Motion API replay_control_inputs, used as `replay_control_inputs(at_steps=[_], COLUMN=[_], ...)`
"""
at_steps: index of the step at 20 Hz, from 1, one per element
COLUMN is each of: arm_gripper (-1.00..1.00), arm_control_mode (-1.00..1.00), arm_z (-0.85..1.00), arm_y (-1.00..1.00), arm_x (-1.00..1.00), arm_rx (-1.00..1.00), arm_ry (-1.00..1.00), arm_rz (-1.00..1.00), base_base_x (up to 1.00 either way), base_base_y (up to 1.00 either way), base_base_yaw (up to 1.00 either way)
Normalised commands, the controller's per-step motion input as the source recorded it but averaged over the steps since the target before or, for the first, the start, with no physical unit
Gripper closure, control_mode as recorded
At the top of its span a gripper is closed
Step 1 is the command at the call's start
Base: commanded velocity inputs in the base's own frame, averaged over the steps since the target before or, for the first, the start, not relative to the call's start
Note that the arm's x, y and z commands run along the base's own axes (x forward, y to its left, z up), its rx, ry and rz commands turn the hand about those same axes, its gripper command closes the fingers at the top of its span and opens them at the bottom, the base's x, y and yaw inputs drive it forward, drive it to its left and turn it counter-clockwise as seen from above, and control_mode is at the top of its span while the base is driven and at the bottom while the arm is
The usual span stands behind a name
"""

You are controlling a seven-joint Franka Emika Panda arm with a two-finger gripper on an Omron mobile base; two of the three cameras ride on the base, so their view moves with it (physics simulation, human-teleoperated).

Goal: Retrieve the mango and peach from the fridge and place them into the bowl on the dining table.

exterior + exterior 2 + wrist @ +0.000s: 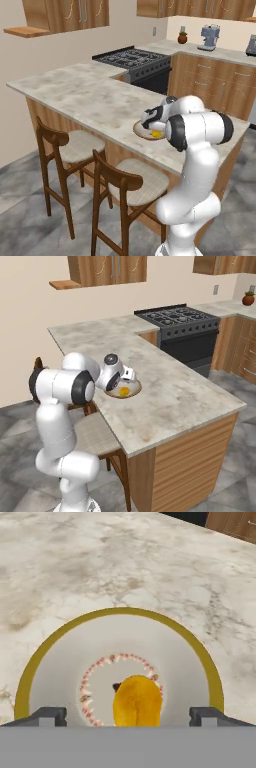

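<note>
Left base view: set behind the arm, left of it, looking forward and down across the worktop [90,95] toward the stove [134,61]. Right base view: set behind, right of the arm, looking over the same worktop, stove and bowl [123,390] from the other side. Hand view: pointed steeply down, close above the bowl, mango [137,703] low in frame.

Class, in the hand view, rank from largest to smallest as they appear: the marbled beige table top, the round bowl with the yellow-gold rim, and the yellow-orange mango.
1. Marbled beige table top, spreading past the picture's edges.
2. Round bowl with the yellow-gold rim.
3. Yellow-orange mango, lying inside the bowl, partly cut off below.
</note>
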Motion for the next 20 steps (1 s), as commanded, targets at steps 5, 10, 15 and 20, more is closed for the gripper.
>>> replay_control_inputs(at_steps=[5, 10, 15, 20], arm_gripper=[-1.0, -1.0, -1.0, -1.0], arm_control_mode=[-1.0, -1.0, -1.0, -1.0], arm_z=[0.67, 1.0, 1.0, 1.0], arm_y=[-0.15, -0.19, -0.24, -0.14], arm_x=[-1.0, -1.0, -0.95, -1.0], arm_rx=[0.0, 0.0, 0.0, -0.05], arm_ry=[-0.34, -0.29, -0.12, 0.04], arm_rz=[0.0, 0.01, 0.07, 0.08], base_base_x=[0.0, 0.0, 0.0, 0.0], base_base_y=[0.0, 0.0, 0.0, 0.0], base_base_yaw=[0.0, 0.0, 0.0, 0.0])
